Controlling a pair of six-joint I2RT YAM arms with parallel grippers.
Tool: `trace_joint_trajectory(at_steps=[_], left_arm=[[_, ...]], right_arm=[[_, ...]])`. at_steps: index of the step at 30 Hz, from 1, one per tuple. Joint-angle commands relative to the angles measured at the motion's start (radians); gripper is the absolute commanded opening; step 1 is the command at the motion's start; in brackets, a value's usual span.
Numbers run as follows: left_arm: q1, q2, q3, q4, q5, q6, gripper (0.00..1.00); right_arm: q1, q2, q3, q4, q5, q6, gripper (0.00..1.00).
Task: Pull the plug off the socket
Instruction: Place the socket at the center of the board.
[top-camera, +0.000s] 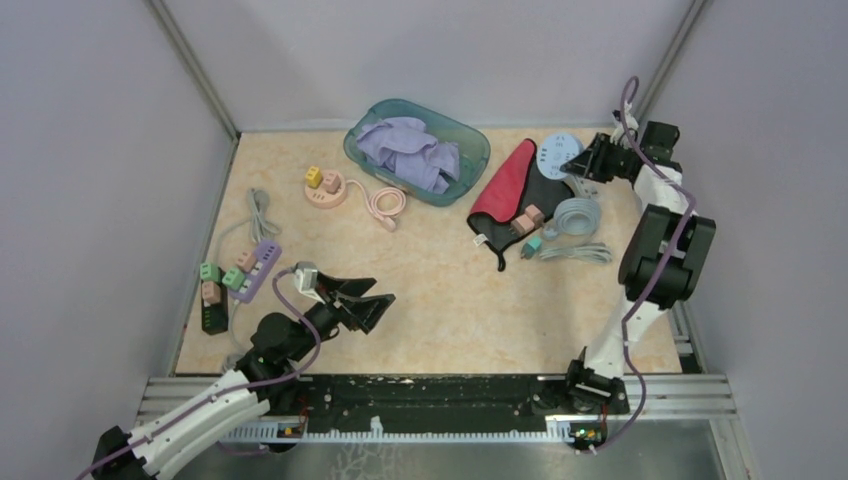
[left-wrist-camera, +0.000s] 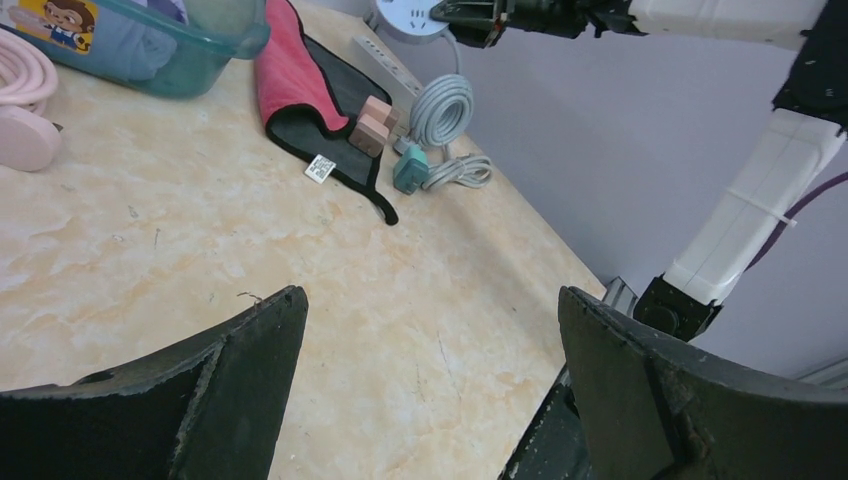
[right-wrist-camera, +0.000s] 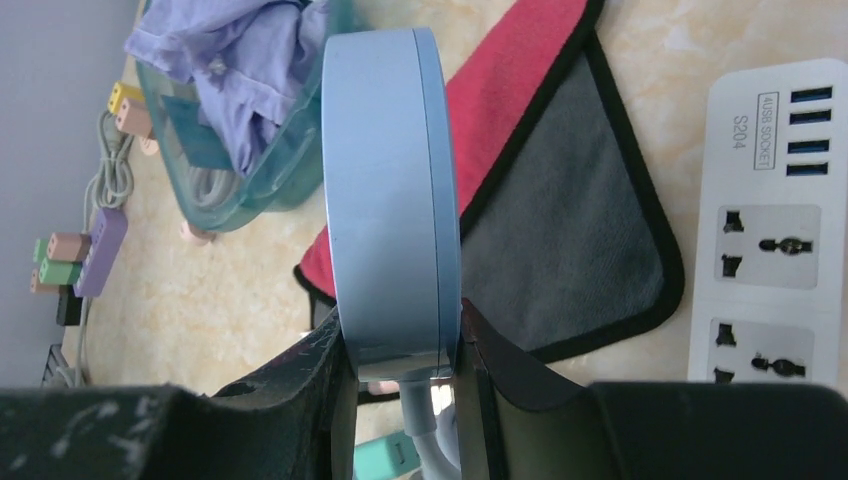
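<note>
Edge-on, round blue socket (right-wrist-camera: 390, 200) is being clamped by right gripper (right-wrist-camera: 400, 345); red-grey cloth (right-wrist-camera: 570, 240) and white power strip (right-wrist-camera: 775, 240) are being seen behind.

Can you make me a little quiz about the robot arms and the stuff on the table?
1. True or false: the left gripper is open.
2. What does the right gripper hold? A. a cup B. the round blue socket C. a banana
3. Fill in: the purple cloth lies in the ___.
Key: 1 true; 2 B; 3 tub.
</note>
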Motion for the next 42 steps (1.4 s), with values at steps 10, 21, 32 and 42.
trace_joint_trajectory(at_steps=[10,21,32,42], left_arm=[[0.001,-0.019,-0.015,-0.026,0.001,-0.025,1.00],[0.001,-0.016,-0.004,-0.037,0.001,-0.035,1.00],[0.002,-0.017,0.069,-0.123,0.009,-0.017,1.00],[0.001,0.006,0.198,-0.292,-0.041,0.046,1.00]], right_arm=[[0.027,0.270,0.243,-0.124,0.026,-0.030,0.05],[0.048,0.381,0.309,-0.220,0.107,-0.068,0.23],[0.048,0.301,0.404,-0.350,0.281,-0.220,0.42],[0.047,0.160,0.406,-0.378,0.369,-0.319,0.49]])
